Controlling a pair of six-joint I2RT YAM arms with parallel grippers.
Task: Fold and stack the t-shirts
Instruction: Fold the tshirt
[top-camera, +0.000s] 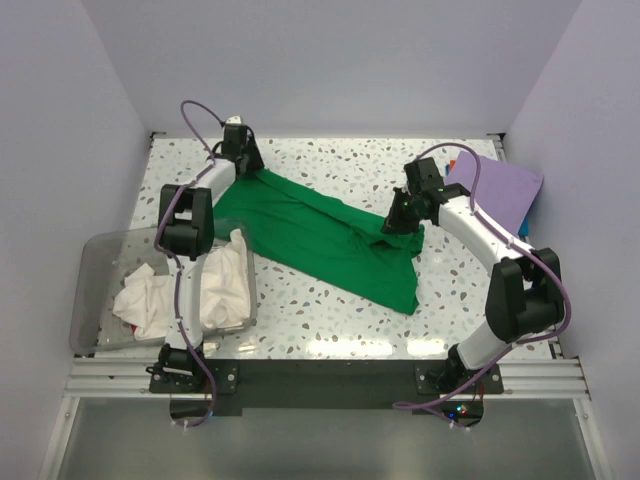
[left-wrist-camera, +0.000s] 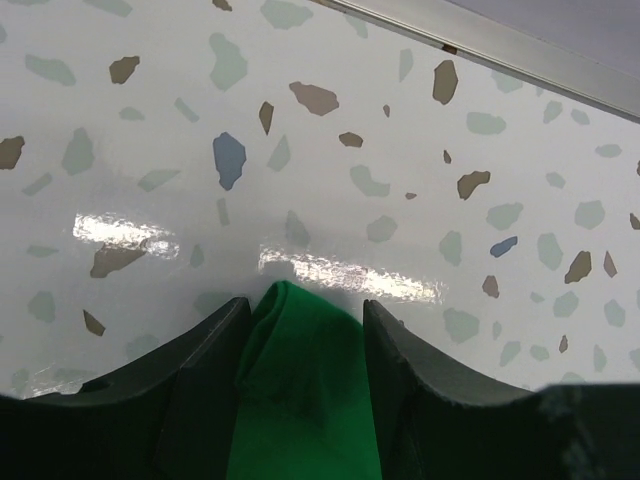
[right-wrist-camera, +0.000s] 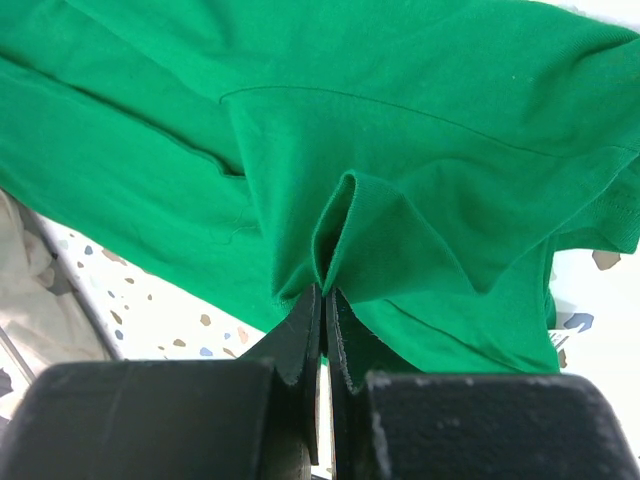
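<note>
Left tool (left-wrist-camera: 305, 312) closing on green t-shirt (top-camera: 320, 235) | right tool (right-wrist-camera: 322, 298) pinching it | speckled table (top-camera: 350, 165) | pale walls (top-camera: 330, 60)

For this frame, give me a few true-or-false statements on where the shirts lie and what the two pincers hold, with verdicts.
1. The left pincer and the right pincer are both closed on the green t-shirt. False: only the right one is; the left is still half open.
2. The lavender t-shirt lies in the clear plastic bin. False: it lies on the table at the far right, outside the bin.
3. The white t-shirts sit crumpled in the bin. True.
4. The green t-shirt is folded into a neat square. False: it lies stretched diagonally across the table between the two pincers, creased and unfolded.
</note>
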